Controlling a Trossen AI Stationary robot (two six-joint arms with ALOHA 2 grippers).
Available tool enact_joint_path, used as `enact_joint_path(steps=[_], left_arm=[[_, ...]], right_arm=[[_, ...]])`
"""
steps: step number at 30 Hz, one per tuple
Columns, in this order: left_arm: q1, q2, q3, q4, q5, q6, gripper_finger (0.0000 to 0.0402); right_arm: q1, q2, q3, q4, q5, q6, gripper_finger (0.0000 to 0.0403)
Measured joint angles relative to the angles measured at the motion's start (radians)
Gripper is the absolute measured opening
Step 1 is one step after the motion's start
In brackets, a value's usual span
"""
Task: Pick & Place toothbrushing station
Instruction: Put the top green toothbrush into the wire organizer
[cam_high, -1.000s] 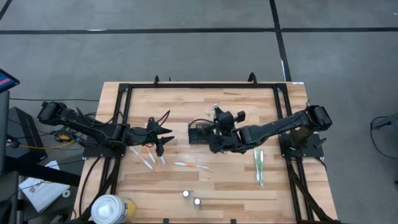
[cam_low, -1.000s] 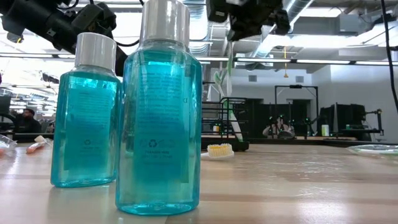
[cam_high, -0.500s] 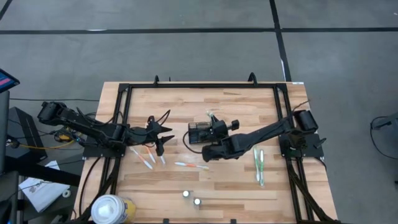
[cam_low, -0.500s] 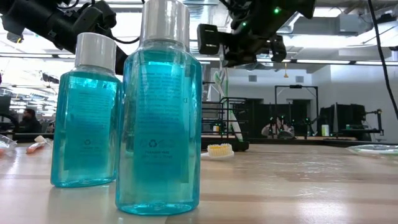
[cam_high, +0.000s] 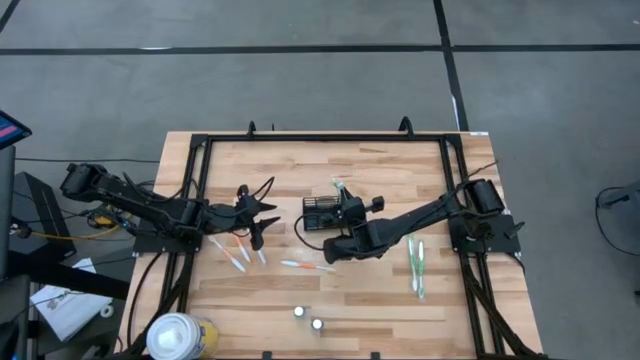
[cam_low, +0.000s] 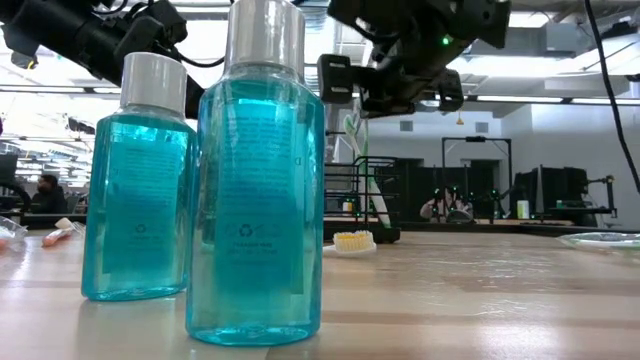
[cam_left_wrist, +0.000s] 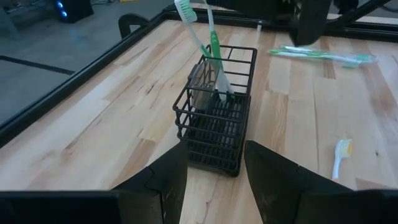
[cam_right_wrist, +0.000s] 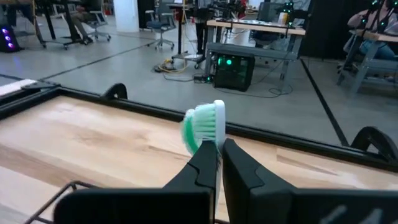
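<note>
Right end effector (cam_high: 342, 200) hangs over the wire holder (cam_high: 320, 212) near mid-surface, clamped on a green toothbrush (cam_high: 338, 185); left end effector (cam_high: 268, 210) waits spread and empty beside loose brushes (cam_high: 238, 255). Low view: two blue bottles (cam_low: 255, 180) crowd the front. Left wrist view: toothbrushes lie near the holder. Right wrist view: bristles (cam_right_wrist: 202, 126) above shut fingers (cam_right_wrist: 202, 165).

Grey concrete floor (cam_high: 300, 80) with dark seams, ceiling strip lights (cam_low: 560, 98), desks, chairs beyond table

Wooden table (cam_high: 400, 165): mesh holder (cam_high: 318, 212), loose toothbrushes (cam_high: 415, 262), two blue bottles (cam_low: 255, 180), white-yellow container (cam_high: 178, 336).
</note>
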Motion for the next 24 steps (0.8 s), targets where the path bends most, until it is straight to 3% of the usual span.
enact_joint_path(steps=[11,19,24], left_arm=[[0.0,0.0,0.0,0.0,-0.003,0.0,0.0154],[0.0,0.0,0.0,-0.001,-0.003,-0.006,0.0168],[0.0,0.0,0.0,-0.003,-0.003,-0.007,0.017]], right_arm=[[0.0,-0.005,0.002,-0.012,0.004,-0.003,0.0006],[-0.016,-0.01,0.002,-0.013,-0.058,-0.011,0.0099],[-0.016,-0.024,0.001,-0.023,-0.025,-0.015,0.0153]])
